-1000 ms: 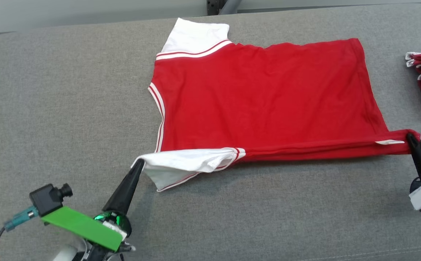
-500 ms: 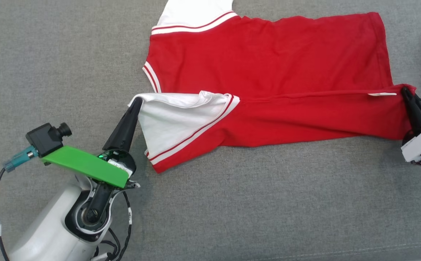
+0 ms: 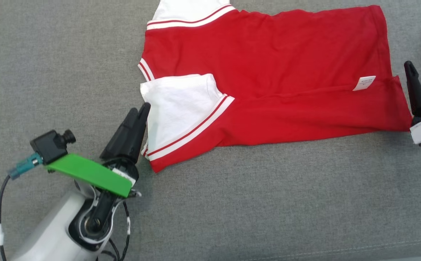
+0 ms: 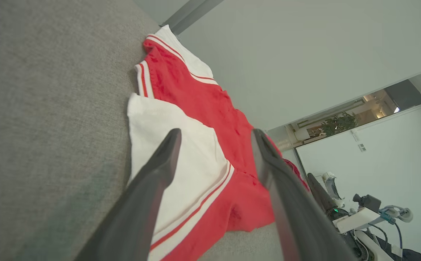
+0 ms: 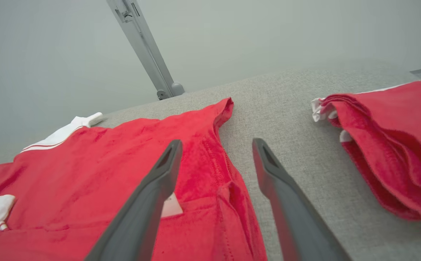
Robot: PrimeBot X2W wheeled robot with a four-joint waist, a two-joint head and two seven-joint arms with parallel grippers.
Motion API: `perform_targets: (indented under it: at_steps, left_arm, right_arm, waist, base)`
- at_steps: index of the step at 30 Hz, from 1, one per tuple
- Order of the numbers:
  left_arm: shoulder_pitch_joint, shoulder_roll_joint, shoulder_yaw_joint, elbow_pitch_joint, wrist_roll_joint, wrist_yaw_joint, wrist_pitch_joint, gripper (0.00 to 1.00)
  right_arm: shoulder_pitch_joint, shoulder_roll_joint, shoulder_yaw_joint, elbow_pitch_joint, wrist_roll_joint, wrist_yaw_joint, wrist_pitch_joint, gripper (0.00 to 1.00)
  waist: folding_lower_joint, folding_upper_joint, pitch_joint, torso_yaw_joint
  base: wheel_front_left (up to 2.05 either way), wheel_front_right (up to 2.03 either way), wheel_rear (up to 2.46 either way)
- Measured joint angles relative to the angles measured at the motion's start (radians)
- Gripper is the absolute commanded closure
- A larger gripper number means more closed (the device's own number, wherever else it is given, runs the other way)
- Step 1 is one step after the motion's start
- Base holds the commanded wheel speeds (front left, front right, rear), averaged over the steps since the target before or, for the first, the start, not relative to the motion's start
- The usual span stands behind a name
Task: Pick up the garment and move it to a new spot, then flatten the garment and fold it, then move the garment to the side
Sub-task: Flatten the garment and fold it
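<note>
1. The left hand (image 3: 140, 108) has just let go. It stands wide open and empty, just beside the white sleeve (image 3: 177, 105).
2. The red garment (image 3: 268, 65) lies flat mid-tabletop (image 3: 268, 203), its near edge now folded over onto the body, so the first fold looks laid.
3. The right hand (image 3: 420, 66) has released too, and is spread and empty beside the hem corner (image 3: 399, 108). I'd guess another fold comes next.

Open grey cushion (image 3: 232, 217) near robot; garment (image 3: 268, 72) covers centre; folded pile (image 5: 388, 145) far right
</note>
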Motion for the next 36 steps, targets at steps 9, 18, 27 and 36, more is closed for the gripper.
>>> perform_targets:
  at_steps: [9, 18, 27, 36]
  left_arm:
    - [0.162, 0.016, -0.075, 0.044, -0.003, 0.008, 0.007, 0.0]
    - [0.144, -0.015, -0.091, 0.143, -0.03, 0.1, 0.062, 0.0]
    - [0.123, -0.017, -0.102, 0.155, -0.008, 0.104, 0.065, 1.0]
    - [0.124, 0.003, -0.104, 0.126, 0.002, 0.096, 0.065, 1.0]
  right_arm:
    - [0.199, 0.048, -0.16, -0.12, -0.063, 0.0, 0.0, 0.0]
    - [0.264, 0.088, -0.19, -0.152, -0.073, 0.0, 0.0, 0.0]
    - [0.274, 0.1, -0.188, -0.126, -0.055, 0.0, 0.0, 0.0]
    - [0.221, 0.103, -0.077, -0.003, 0.111, 0.0, 0.026, 0.0]
  waist:
    - [0.0, 0.0, -0.055, -0.026]
    - [0.0, 0.0, -0.063, -0.045]
    - [0.0, 0.0, -0.045, -0.047]
    - [0.0, 0.0, -0.034, -0.031]
  base:
    - [0.0, 0.0, 0.0]
    - [0.0, 0.0, 0.0]
    - [0.0, 0.0, 0.0]
    - [0.0, 0.0, 0.0]
